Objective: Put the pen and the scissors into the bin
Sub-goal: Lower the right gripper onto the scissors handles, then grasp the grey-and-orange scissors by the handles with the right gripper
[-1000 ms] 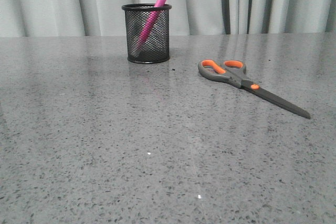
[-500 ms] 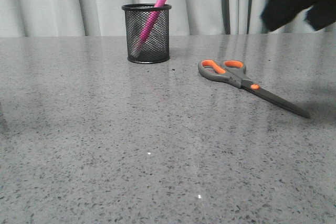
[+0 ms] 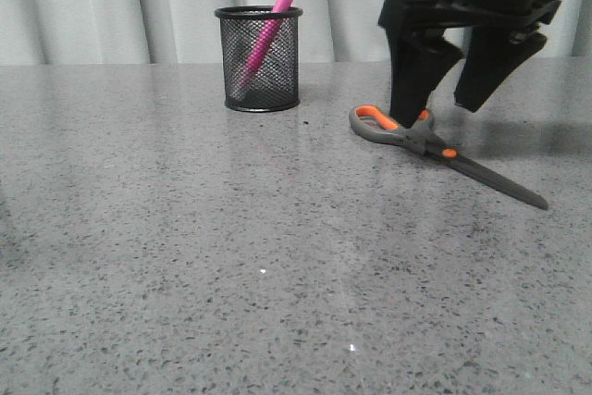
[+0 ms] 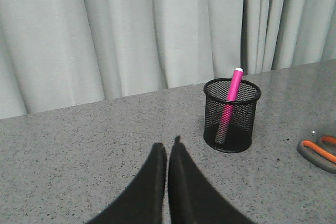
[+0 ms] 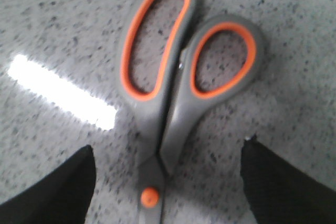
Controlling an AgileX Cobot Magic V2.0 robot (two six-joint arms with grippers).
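The magenta pen [image 3: 265, 34] stands tilted inside the black mesh bin [image 3: 261, 59] at the back of the table; both also show in the left wrist view, the pen [image 4: 230, 100] in the bin [image 4: 231, 115]. The scissors [image 3: 435, 147] lie flat on the table to the right, handles toward the bin. My right gripper [image 3: 440, 110] is open and hangs just above the scissors' handle end, one finger on each side; in the right wrist view the scissors [image 5: 176, 98] lie between the spread fingers [image 5: 167, 153]. My left gripper [image 4: 167, 145] is shut and empty, short of the bin.
The grey speckled table [image 3: 231, 256] runs back to a pale curtain [image 3: 111, 6]. A bright light reflection [image 5: 63, 92] lies on the table beside the scissors' handles.
My right arm has come down from the upper right into view and now stands over the scissors' handles. The pen, bin and scissors have not moved.
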